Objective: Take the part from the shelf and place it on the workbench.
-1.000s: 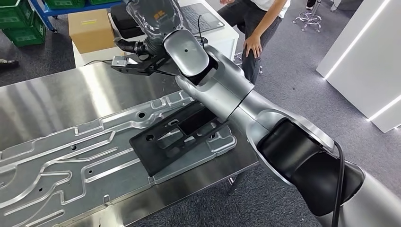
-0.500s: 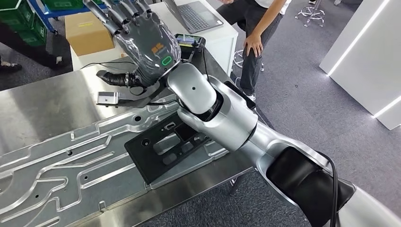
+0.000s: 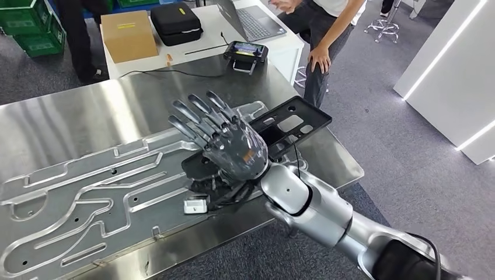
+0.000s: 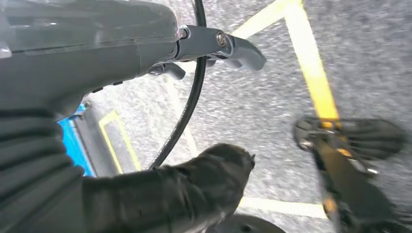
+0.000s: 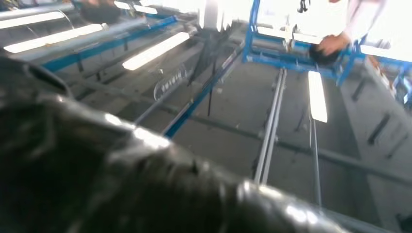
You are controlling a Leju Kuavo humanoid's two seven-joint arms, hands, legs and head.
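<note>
Steel tabletop [image 3: 70,125]: brushed and shiny, it carries a long machined aluminium plate [image 3: 87,192] with grooves and cut channels, lying flat along the bench.
Task's part: the black part [image 3: 292,123], a flat frame with rectangular openings, lies on the far end of that plate, one corner jutting past the tabletop's edge toward the person. Nothing grips it; by the look of it, it has been set down, which is what the task asks.
Right hand [image 3: 225,143]: palm down, fingers spread and stretched forward, hovering above the near end of the black part and hiding it. It holds nothing that can be seen. The flat, open pose fits a hand that has let go, not one about to grasp.
Left hand [image 4: 145,194]: seen from its own wrist, hanging over a grey floor with yellow lines. Its dark fingers look only slightly bent, with no object between them.
Small clip [image 3: 195,205]: a pale metal block with dark cables sits just below the right hand's wrist; whether it is part of the robot's wiring I cannot tell.
Behind the bench: a white table with a cardboard box [image 3: 128,34], a black case [image 3: 175,22] and a laptop [image 3: 251,20]; a person [image 3: 318,55] sits beside it.
Judgement: the placing seems done; the overhanging corner is the one risk.
</note>
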